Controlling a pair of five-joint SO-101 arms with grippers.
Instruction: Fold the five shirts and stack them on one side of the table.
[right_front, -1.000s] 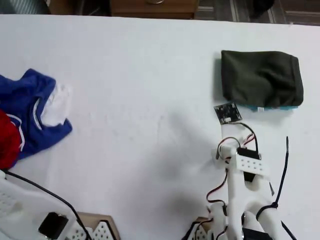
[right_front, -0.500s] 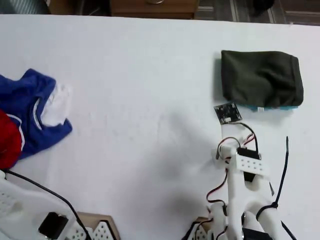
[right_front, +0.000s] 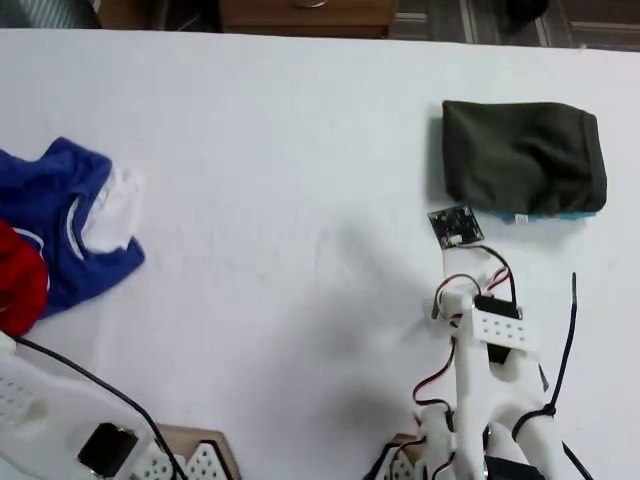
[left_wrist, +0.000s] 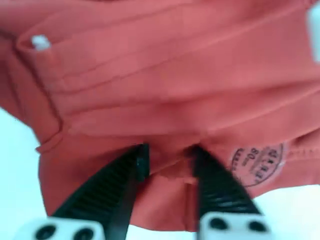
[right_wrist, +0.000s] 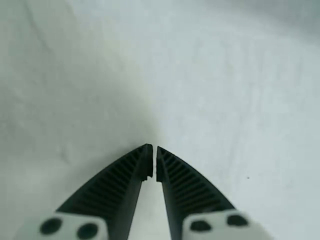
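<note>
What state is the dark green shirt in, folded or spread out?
Folded. The dark green shirt lies as a compact rectangle with rounded, doubled edges, on top of a teal layer that peeks out beneath it.

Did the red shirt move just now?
Yes, a little. In the high view the red shirt has crept to the right, covering a bit more of the blue shirt beside it, which lies still.

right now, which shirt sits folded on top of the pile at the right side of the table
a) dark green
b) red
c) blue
a: the dark green shirt lies folded over a teal shirt whose edge peeks out beneath, while the blue shirt and red shirt lie crumpled at the left.
</note>
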